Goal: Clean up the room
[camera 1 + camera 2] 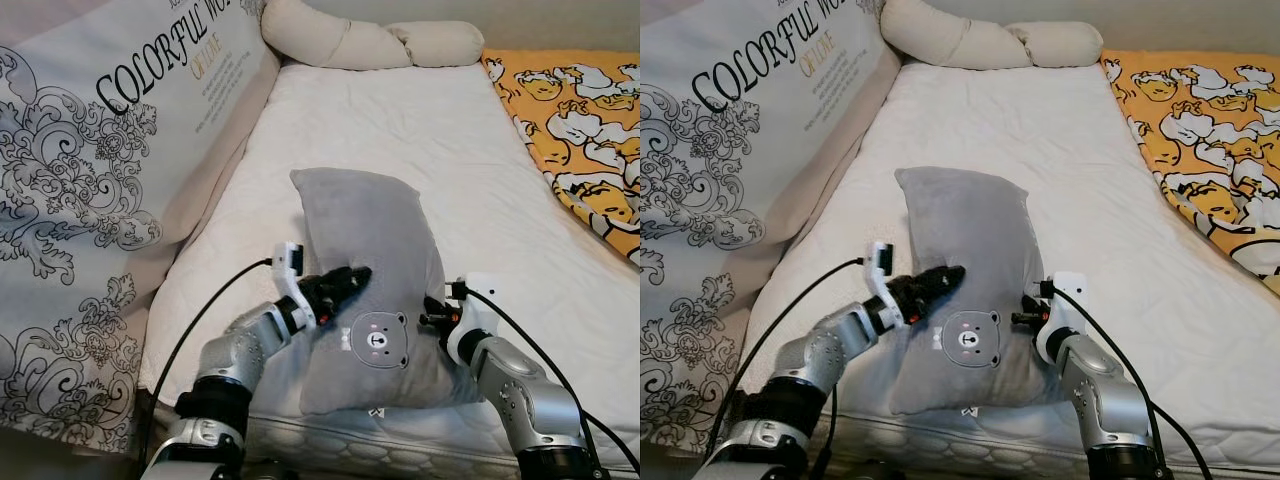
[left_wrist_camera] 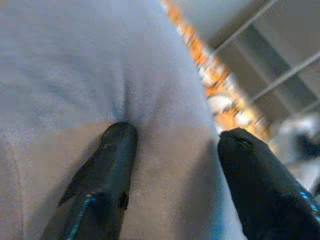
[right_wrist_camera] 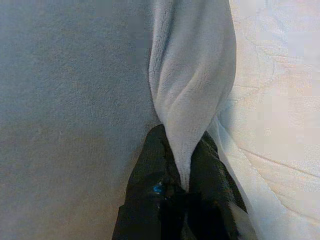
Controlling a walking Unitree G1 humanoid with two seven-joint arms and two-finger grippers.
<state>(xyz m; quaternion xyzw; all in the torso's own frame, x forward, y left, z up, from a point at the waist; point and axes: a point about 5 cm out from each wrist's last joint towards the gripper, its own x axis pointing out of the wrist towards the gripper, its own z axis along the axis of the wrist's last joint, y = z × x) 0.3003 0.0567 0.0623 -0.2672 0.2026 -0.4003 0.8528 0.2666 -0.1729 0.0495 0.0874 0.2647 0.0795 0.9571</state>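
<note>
A grey pillow [image 1: 370,235] with a small bear face [image 1: 378,340] stands tilted near the front edge of the white mattress [image 1: 440,130]. My left gripper [image 1: 355,278] lies against the pillow's left front side. In the left wrist view its fingers [image 2: 112,150] are spread open and press into the grey plush. My right gripper [image 1: 432,318] is at the pillow's right edge. The right wrist view shows it [image 3: 182,150] shut on a pinched fold of the pillow [image 3: 192,75].
A cream bolster [image 1: 370,40] lies across the head of the bed. A yellow duck-print blanket [image 1: 585,130] covers the right side. A large patterned cloth panel [image 1: 100,160] with lettering leans along the left side of the mattress.
</note>
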